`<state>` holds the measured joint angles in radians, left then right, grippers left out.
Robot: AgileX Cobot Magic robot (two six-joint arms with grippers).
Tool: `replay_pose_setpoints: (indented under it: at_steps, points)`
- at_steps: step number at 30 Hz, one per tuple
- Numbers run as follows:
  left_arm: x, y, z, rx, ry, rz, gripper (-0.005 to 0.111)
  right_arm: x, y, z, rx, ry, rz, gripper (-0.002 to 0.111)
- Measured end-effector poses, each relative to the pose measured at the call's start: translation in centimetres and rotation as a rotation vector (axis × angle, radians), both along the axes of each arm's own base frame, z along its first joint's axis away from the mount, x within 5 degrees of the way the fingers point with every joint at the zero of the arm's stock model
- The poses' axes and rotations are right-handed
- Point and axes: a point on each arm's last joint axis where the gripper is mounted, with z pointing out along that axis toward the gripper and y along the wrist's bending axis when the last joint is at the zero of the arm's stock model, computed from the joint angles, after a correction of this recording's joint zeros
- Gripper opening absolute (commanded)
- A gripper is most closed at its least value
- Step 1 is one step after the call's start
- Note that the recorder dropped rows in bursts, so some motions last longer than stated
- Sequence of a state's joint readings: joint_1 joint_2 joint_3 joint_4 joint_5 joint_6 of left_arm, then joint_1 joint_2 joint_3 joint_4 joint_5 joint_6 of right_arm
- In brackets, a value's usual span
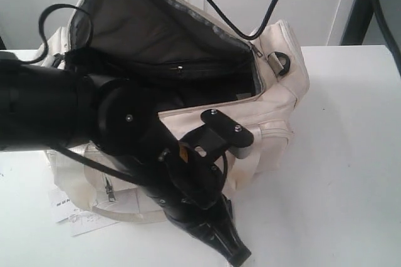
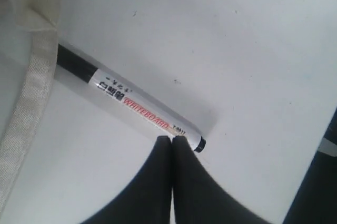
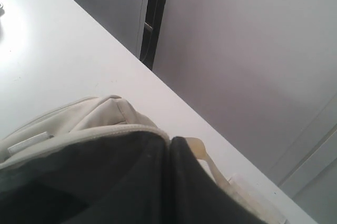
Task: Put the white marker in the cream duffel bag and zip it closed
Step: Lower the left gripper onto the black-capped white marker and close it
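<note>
Lying diagonally on the bench (image 2: 237,50), white marker (image 2: 129,100) runs upper left to lower centre, cap toward cream duffel bag (image 2: 31,103); left fingers (image 2: 158,153) clenched empty, tips just beside its tail end.

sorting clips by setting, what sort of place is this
Probably a robotics lab or test room: a black robot arm with trailing cables over a plain white table, pale blank walls behind, and staged props, a cream duffel bag and whiteboard marker.
</note>
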<state>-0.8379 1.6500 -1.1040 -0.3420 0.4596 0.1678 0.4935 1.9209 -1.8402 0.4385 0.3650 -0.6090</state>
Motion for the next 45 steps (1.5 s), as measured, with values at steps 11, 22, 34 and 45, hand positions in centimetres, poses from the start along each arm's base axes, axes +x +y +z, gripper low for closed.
replay_pose_setpoints:
  at_steps: [11,22,34,45]
  points:
    - [0.6,-1.1,-0.8,0.030,0.049,0.003,0.000,0.0,0.0,0.0,0.002,0.001,0.000,0.000]
    - [0.3,-1.0,-1.0,0.038,0.212,0.220,0.003,0.0,0.0,0.0,0.003,0.002,0.000,0.000]
    - [1.0,-2.1,-1.4,0.230,0.278,0.364,0.008,0.0,0.0,0.0,0.003,0.002,0.000,0.000]
    - [1.4,-5.2,-2.9,0.184,0.218,0.502,0.062,0.0,0.0,0.0,0.003,0.002,0.000,0.000]
